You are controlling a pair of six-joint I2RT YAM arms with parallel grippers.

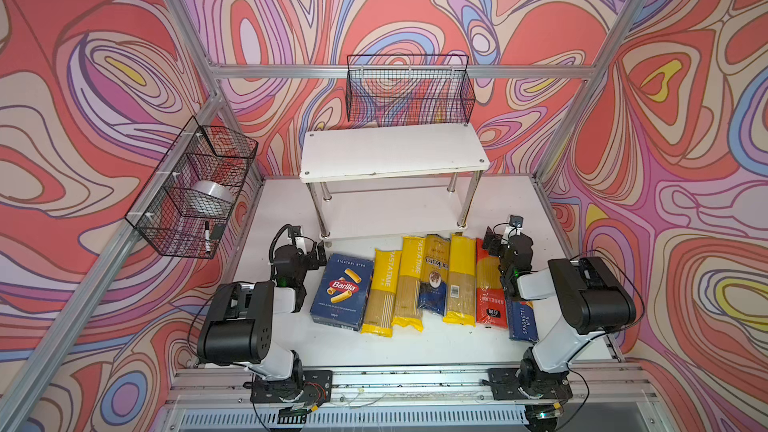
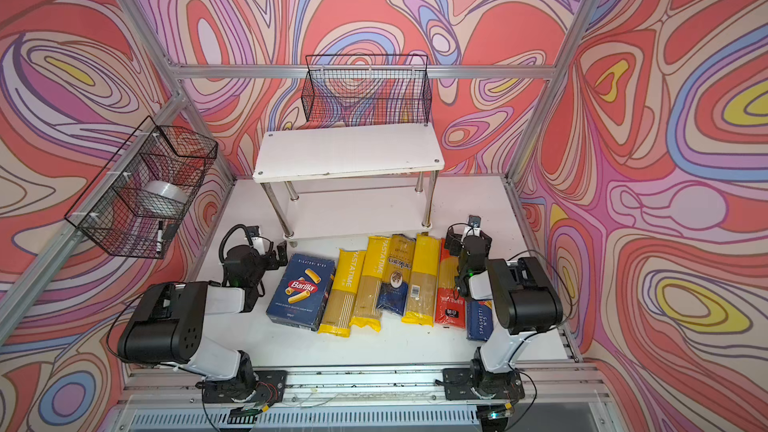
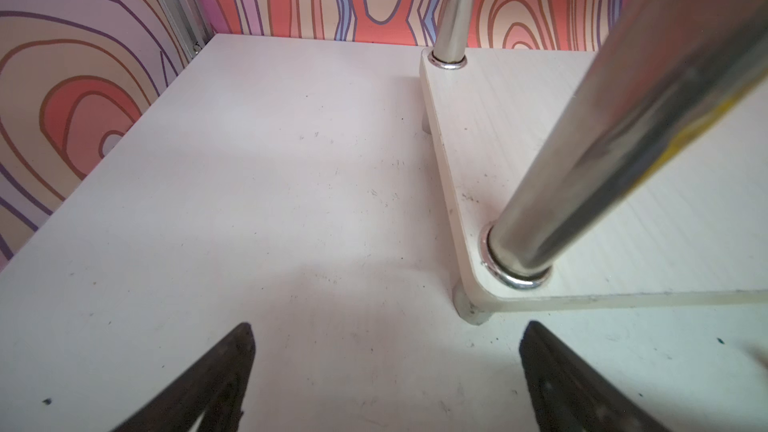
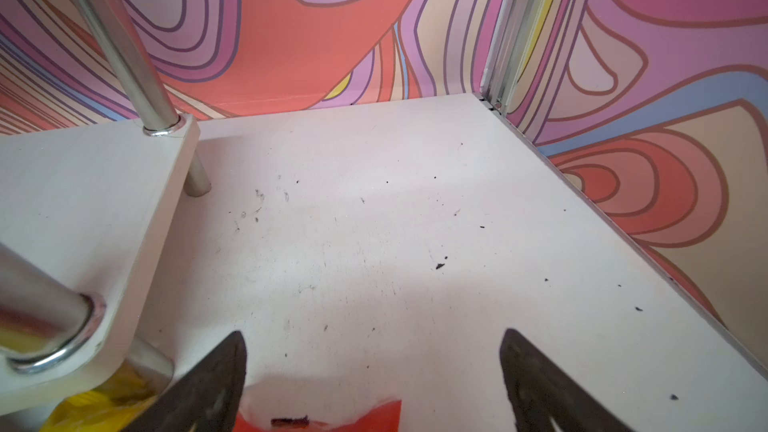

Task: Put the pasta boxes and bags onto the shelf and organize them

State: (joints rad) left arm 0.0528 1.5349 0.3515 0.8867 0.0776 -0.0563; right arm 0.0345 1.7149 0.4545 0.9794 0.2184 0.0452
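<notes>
Both top views look steeply down from high at six o'clock, facing the shelf point(image 1: 392, 155) at twelve, and share the whole table point(image 1: 415, 347). The wrist cameras sit low and close at the shelf's seven and five o'clock corners, facing the back wall point(image 1: 395, 14).

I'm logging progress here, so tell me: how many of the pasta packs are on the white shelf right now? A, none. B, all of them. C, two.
A: both boards of the shelf look bare, while the rigatoni box and the spaghetti bags lie in a row on the table in front of it.
</notes>
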